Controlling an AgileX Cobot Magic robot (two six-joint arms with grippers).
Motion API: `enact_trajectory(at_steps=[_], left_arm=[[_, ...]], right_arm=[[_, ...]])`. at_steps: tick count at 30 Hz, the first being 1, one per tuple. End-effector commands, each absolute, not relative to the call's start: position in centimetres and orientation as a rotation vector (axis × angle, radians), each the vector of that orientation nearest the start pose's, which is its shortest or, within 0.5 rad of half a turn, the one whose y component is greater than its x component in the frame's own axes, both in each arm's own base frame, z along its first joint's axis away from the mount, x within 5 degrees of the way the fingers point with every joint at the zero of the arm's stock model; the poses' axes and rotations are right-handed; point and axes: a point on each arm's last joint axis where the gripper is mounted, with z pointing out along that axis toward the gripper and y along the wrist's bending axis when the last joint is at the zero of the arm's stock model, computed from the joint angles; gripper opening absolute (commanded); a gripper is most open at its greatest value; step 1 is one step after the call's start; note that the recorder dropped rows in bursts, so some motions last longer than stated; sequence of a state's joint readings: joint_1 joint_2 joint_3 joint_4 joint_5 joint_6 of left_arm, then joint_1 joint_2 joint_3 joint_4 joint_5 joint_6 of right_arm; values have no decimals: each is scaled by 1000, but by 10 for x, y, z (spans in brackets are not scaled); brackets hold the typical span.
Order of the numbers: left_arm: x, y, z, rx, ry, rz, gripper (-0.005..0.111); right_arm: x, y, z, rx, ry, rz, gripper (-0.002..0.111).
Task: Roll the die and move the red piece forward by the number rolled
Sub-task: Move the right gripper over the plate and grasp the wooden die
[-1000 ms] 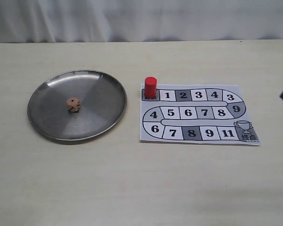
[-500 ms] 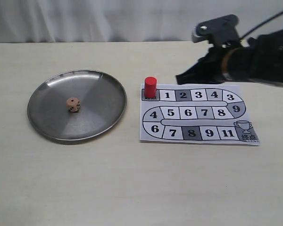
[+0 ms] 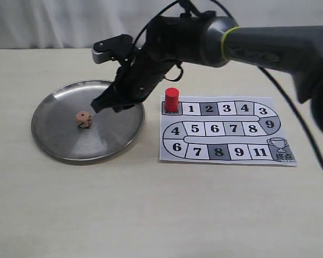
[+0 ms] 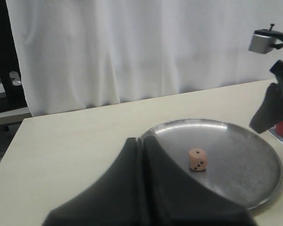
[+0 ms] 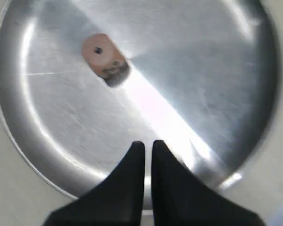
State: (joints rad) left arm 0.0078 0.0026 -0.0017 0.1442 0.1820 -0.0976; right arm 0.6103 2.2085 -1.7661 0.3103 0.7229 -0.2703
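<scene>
The tan die [image 3: 84,119] lies in the round metal plate [image 3: 59,148], left of centre, also seen as the die [image 4: 198,159] and the die [image 5: 102,59]. My right gripper [image 3: 102,106] reaches across from the right and hangs over the plate, just right of the die and apart from it. Its jaws stand together with only a thin slit and hold nothing [image 5: 147,143]. The red piece [image 3: 171,99] stands upright on the start square of the paper board [image 3: 226,129]. My left gripper [image 4: 142,140] is shut and empty, held well above the table, outside the exterior view.
The right arm [image 3: 247,45] spans the table's back right, above the board's far edge. A white curtain [image 3: 70,21] closes off the far side. The board carries a numbered track ending at a trophy square [image 3: 280,148].
The right arm has swung in from the right edge, passed behind the board and come over the plate near the die. The die and the red piece have not moved.
</scene>
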Motion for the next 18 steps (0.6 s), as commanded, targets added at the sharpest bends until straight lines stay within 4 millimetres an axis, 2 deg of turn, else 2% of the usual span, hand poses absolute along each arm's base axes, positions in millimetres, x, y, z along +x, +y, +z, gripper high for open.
enact_trajectory(at_steps=[1,5,9,14,18], left_arm=[[56,2,198,18,1655,53,0],[56,2,198,18,1655,53,0],[56,2,198,18,1655,53,0],[56,2,198,18,1655,53,0],[56,2,198,18,1655,53,0]], right_arm=[[396,322,174,-956,2475,511,22],[396,350,166,-1002,2394,500,55],[399,362,155,-1072,2313,429,72],[407,364,133,-1041,2292,419,71],[410,366,124,-1056,2256,404,58]])
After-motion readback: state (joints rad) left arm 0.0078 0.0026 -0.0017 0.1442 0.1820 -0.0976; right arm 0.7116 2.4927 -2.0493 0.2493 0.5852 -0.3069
